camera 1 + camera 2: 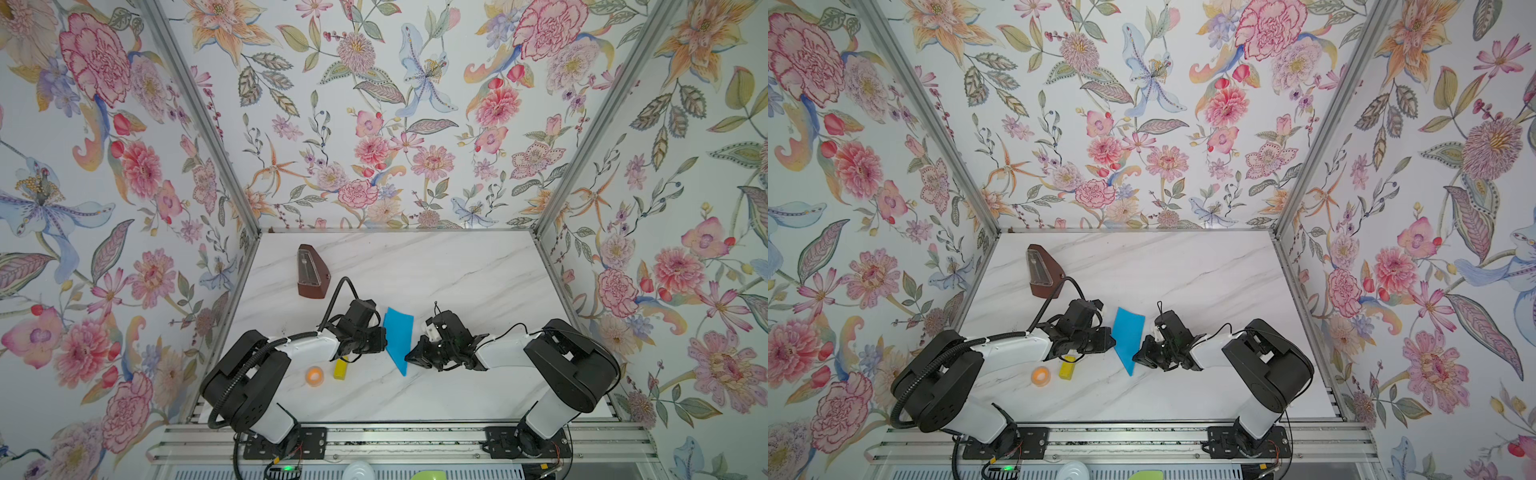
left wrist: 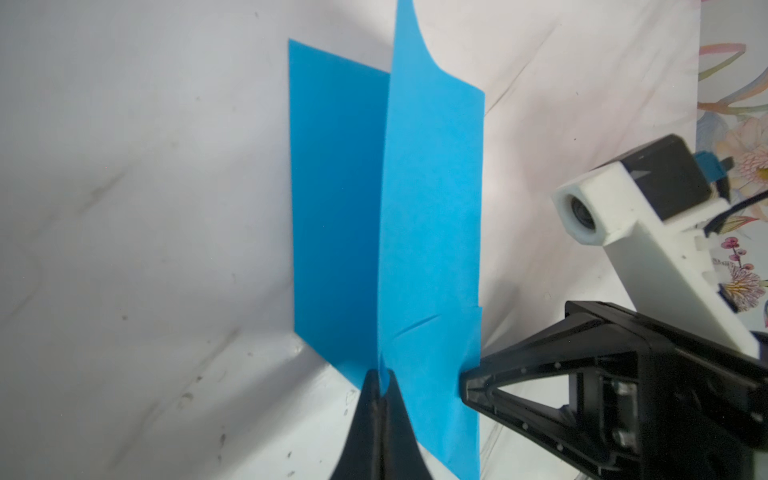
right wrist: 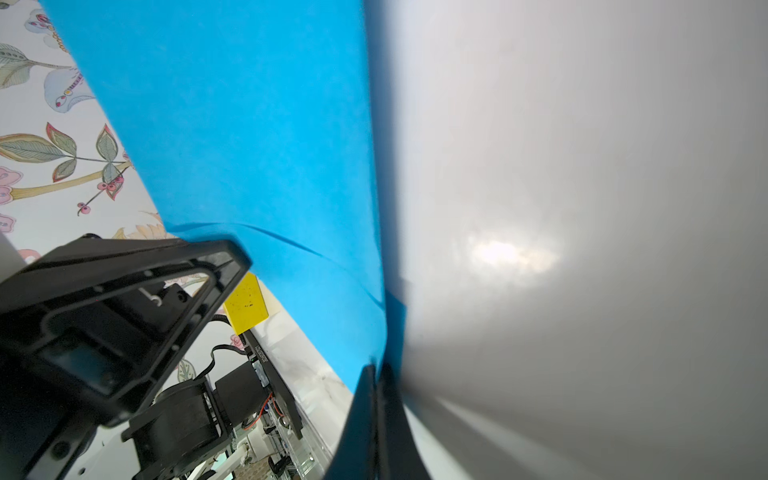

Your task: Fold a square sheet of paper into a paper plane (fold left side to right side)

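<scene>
Folding looks well along but unfinished: the blue paper (image 1: 397, 336), creased into a narrow pointed shape, sits mid-table at the centre of the frame, pinched tight by the left gripper (image 2: 380, 384) and the right gripper (image 3: 376, 372), wings not yet shaped.

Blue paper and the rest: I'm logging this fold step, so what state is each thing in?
square sheet of paper: creased, partly folded, pinched by both grippers.
left gripper: shut on the sheet.
right gripper: shut on the sheet.
yellow block: lying loose, untouched.
orange roll: lying flat, untouched.
metronome: standing upright, untouched.
</scene>
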Available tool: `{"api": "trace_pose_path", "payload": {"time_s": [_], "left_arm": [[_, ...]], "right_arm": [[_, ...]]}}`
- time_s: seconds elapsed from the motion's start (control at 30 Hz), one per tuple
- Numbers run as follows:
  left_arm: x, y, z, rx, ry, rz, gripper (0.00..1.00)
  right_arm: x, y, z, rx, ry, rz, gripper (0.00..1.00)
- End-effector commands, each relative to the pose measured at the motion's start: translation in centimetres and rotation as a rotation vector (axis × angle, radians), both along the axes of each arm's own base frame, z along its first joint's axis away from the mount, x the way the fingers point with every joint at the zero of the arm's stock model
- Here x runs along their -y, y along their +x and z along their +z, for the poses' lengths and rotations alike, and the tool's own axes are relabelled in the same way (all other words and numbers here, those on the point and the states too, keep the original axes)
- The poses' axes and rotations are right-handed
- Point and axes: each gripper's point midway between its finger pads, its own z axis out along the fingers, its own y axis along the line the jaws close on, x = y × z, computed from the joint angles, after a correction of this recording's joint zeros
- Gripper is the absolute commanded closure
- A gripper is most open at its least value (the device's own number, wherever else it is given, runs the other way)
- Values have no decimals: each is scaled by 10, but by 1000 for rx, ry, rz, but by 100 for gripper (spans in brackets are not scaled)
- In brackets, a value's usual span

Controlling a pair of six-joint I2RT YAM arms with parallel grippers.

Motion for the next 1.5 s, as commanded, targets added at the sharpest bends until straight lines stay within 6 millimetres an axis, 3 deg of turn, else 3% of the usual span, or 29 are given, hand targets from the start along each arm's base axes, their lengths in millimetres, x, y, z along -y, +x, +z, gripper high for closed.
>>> {"api": "trace_pose_path", "payload": {"time_s": [0.0, 0.23, 0.27, 0.53, 0.93, 1.47], "left_arm": [[-1, -1, 5, 12, 44, -25, 100], [14, -2, 18, 20, 60, -80, 100], [16, -4, 10, -3, 78, -90, 100], [36, -7, 12, -23, 123, -169, 100], [54, 5, 20, 1, 123, -195, 100], [69, 20, 5, -4, 115, -185, 100]], "right_arm": [[5, -5, -12, -15, -68, 13, 100], [4, -5, -12, -6, -76, 26, 100], [5, -4, -12, -5, -77, 27, 100], [4, -5, -13, 2, -82, 39, 100], [2, -9, -14, 3, -78, 58, 100], [1, -11, -15, 3, -73, 70, 100]]}}
